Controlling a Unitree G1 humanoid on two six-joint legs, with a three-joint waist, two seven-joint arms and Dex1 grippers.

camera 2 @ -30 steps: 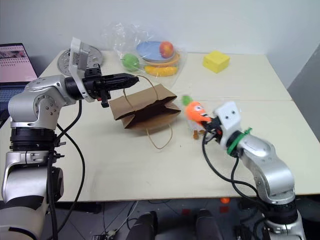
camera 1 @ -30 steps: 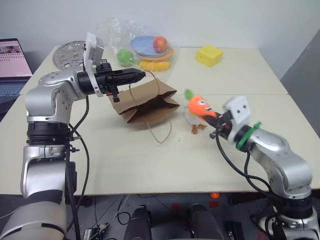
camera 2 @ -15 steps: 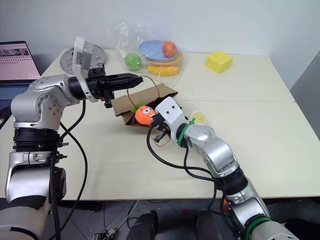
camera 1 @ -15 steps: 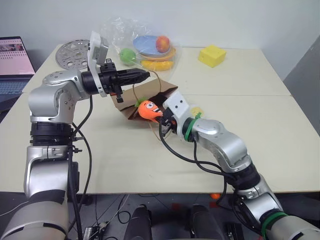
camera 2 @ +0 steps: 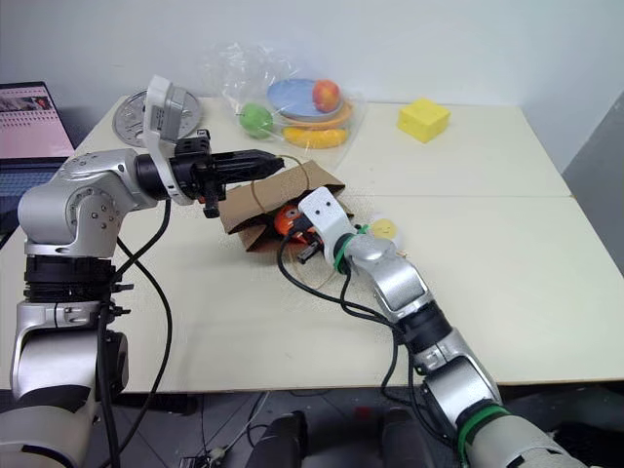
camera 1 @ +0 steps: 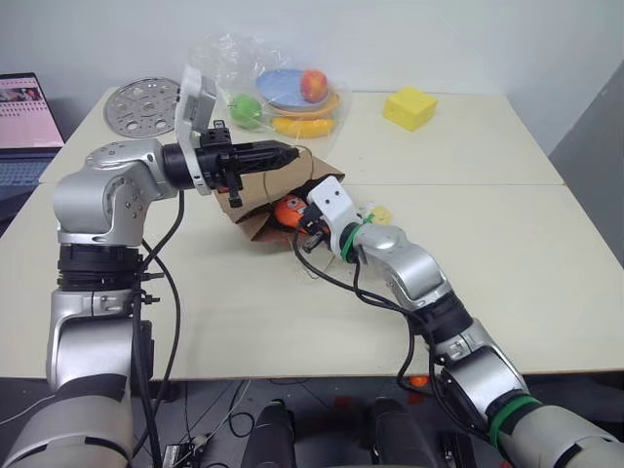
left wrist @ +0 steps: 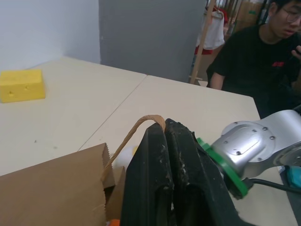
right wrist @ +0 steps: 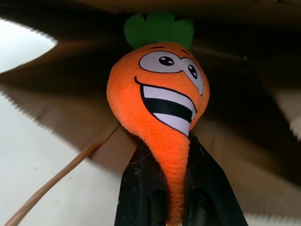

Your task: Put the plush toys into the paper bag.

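Head views: brown kraft paper bag (camera 1: pixel 283 200) lying on its side on the pale table (camera 1: pixel 468 253), mouth lifted by the left gripper (camera 1: pixel 286 151), clamped shut on a thin tan loop handle (camera 2: pixel 265 185). Right gripper (camera 2: pixel 289 222) at the bag's mouth, pinched on the orange plush carrot (camera 2: pixel 284 217). White-yellow plush egg figure (camera 2: pixel 383 230) on the table just beside the right forearm, outside the bag. Clear plastic bag of fruit (camera 1: pixel 283 83) and yellow foam cube (camera 1: pixel 409 107) well apart, behind.

Left wrist view: black fingers (left wrist: pixel 176 179) pressed together around the handle loop, bag's serrated rim below.

Right wrist view: carrot's tapered tip nipped between the fingers (right wrist: pixel 209 181), green top already under the paper, dark interior beyond.

Step judged: first toy going in. Next: push deeper, part the fingers, draw straight back. Narrow mouth, flimsy edges; plenty of bare table toward the robot for retreat.
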